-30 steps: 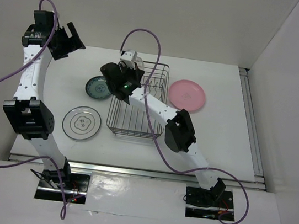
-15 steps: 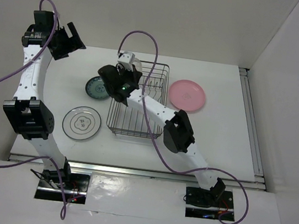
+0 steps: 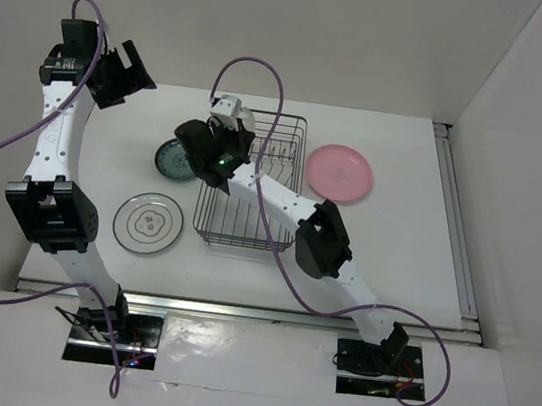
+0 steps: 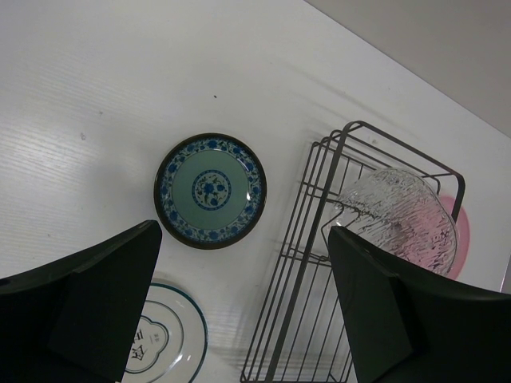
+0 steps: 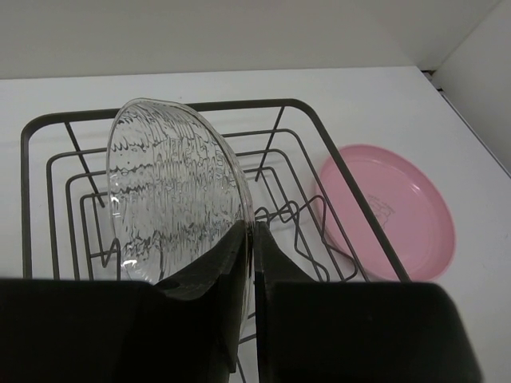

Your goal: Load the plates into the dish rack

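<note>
My right gripper (image 5: pixel 253 227) is shut on the rim of the small clear wavy glass plate (image 5: pixel 172 187) and holds it upright on edge inside the far end of the dark wire dish rack (image 5: pixel 160 110). The left wrist view shows that plate (image 4: pixel 403 219) in the rack (image 4: pixel 307 263) too. The pink plate (image 3: pixel 339 172) lies flat to the right of the rack (image 3: pixel 245 209). The teal-blue patterned plate (image 3: pixel 170 158) and the clear plate with a dark ringed rim (image 3: pixel 148 223) lie flat to its left. My left gripper (image 3: pixel 128 67) is open and empty, high at the back left.
White walls close the back and both sides of the table. A metal rail (image 3: pixel 455 224) runs along the right edge. The right arm's links (image 3: pixel 322 235) stretch over the rack's near right corner. A purple cable (image 3: pixel 269 72) loops above the rack.
My right gripper has shifted slightly left with the wavy glass plate over the rack's far end. The left arm and the other plates have not moved.
</note>
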{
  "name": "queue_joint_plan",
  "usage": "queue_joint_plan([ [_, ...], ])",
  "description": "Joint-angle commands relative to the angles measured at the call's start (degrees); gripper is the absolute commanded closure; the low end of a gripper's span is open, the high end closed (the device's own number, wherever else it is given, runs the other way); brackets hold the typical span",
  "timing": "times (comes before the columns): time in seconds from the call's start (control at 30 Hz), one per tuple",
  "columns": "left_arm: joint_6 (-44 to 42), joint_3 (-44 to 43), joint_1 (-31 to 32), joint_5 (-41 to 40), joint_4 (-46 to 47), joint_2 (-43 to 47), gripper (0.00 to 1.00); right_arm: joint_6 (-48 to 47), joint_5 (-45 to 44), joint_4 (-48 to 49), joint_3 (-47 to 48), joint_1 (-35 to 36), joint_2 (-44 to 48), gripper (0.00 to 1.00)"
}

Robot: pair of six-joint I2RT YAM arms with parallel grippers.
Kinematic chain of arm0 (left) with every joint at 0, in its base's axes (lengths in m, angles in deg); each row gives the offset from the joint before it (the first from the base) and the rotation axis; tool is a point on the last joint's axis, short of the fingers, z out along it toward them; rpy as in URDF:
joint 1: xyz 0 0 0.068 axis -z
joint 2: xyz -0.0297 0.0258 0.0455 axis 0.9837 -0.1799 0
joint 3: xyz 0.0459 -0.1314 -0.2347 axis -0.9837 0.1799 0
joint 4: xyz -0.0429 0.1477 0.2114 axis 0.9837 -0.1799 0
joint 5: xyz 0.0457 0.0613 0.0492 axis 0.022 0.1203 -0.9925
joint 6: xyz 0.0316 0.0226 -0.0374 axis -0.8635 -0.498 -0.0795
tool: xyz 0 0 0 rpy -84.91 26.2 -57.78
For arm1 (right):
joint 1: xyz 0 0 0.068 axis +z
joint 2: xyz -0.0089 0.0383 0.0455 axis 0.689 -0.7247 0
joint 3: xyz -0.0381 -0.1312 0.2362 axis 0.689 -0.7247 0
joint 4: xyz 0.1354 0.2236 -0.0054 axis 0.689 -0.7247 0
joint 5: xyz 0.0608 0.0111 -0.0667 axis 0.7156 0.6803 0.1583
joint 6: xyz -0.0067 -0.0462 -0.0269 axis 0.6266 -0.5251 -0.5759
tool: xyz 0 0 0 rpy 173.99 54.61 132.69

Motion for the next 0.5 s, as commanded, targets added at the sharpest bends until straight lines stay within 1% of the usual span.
queue_joint_plan([
  [0.0,-0.3,0.1,0.1,1.1,2.0,0.9,0.0,1.1,-0.4,2.0,0.3,0.7,-1.1,0.86],
  [0.37,-0.3,0.1,0.1,1.7,2.0,0.9,0.0,1.1,0.7,2.0,1.4,1.3,-2.7,0.85],
  [0.4,-0.3,0.1,0.1,1.7,2.0,0.9,0.0,1.1,0.7,2.0,1.4,1.3,-3.2,0.82],
  [0.47,-0.3,0.1,0.1,1.7,2.0,0.9,0.0,1.1,0.7,2.0,1.4,1.3,-3.2,0.81],
])
